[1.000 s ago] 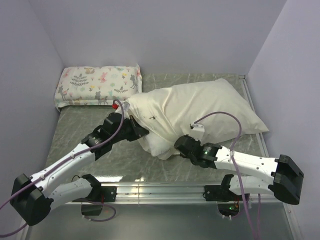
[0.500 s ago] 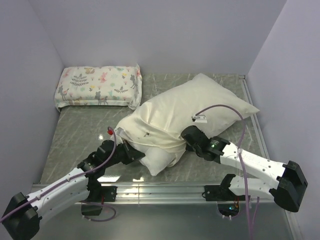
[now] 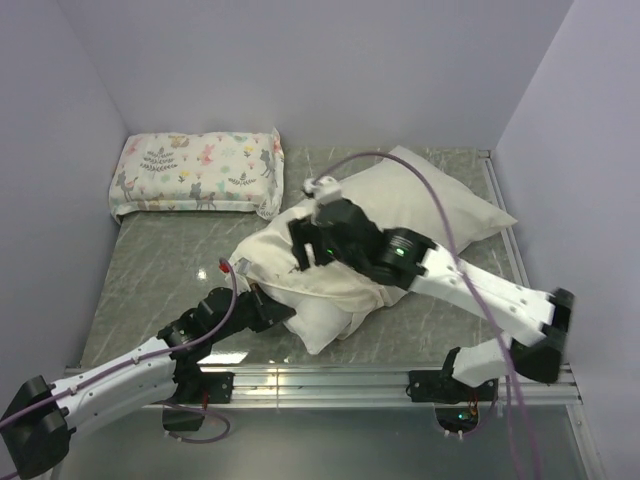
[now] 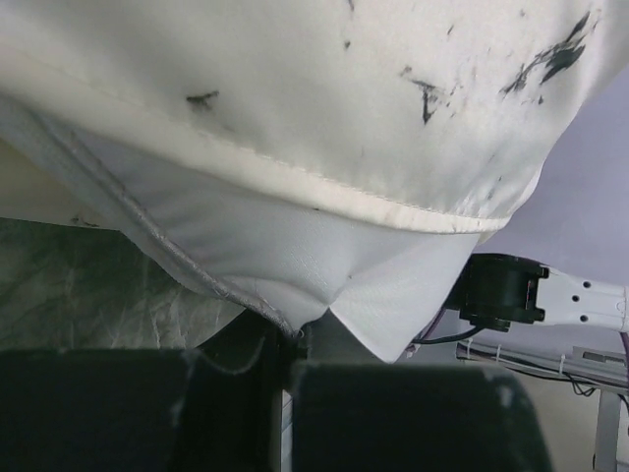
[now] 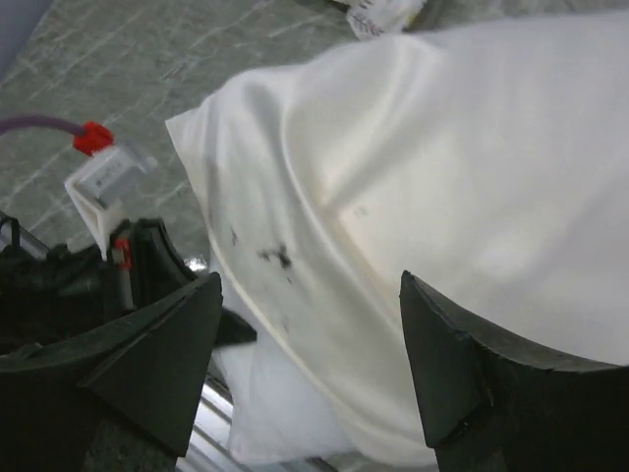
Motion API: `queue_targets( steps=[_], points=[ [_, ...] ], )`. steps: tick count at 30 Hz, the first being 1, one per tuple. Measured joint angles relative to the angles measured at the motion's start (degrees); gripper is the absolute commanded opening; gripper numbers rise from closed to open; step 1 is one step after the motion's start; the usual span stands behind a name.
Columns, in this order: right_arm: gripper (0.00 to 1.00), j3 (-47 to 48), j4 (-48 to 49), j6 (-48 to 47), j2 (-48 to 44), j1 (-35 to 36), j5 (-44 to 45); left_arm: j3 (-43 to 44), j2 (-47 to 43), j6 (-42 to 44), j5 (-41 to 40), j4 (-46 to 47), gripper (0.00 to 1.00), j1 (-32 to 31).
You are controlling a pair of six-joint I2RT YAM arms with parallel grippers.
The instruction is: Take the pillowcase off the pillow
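The cream pillowcase (image 3: 400, 215) lies slantwise across the mat, still around most of the pillow. The white pillow (image 3: 322, 325) sticks out of its open near-left end. My left gripper (image 3: 268, 306) is shut on the pillow's seamed corner (image 4: 295, 295), just under the pillowcase hem (image 4: 344, 192). My right gripper (image 3: 303, 246) hovers open over the bunched left end of the pillowcase (image 5: 442, 167). Nothing is between its fingers (image 5: 167, 364), and below them the pillowcase (image 5: 265, 418) shows.
A small floral animal-print pillow (image 3: 195, 172) lies at the back left against the wall. Lilac walls close in the left, back and right sides. The metal rail (image 3: 330, 378) with both arm bases runs along the near edge.
My right gripper let go, opened, and swung from the pillow's near side up over the pillowcase's left end. My left gripper pulled the pillow corner toward the near edge, so more white pillow shows.
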Motion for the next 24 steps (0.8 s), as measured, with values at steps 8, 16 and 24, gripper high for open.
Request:
queue_targets(
  steps=[8, 16, 24],
  points=[
    [0.74, 24.0, -4.2, -10.5, 31.4, -0.9, -5.4, 0.1, 0.0, -0.4, -1.5, -0.3, 0.00, -1.1],
    [0.14, 33.1, -12.3, -11.1, 43.6, -3.1, 0.2, 1.9, -1.4, -0.7, -3.8, -3.8, 0.01, -2.4],
    [0.04, 38.8, -14.5, -6.9, 44.0, -8.9, 5.2, 5.0, -1.5, -1.4, -8.7, -4.8, 0.01, -7.0]
  ],
)
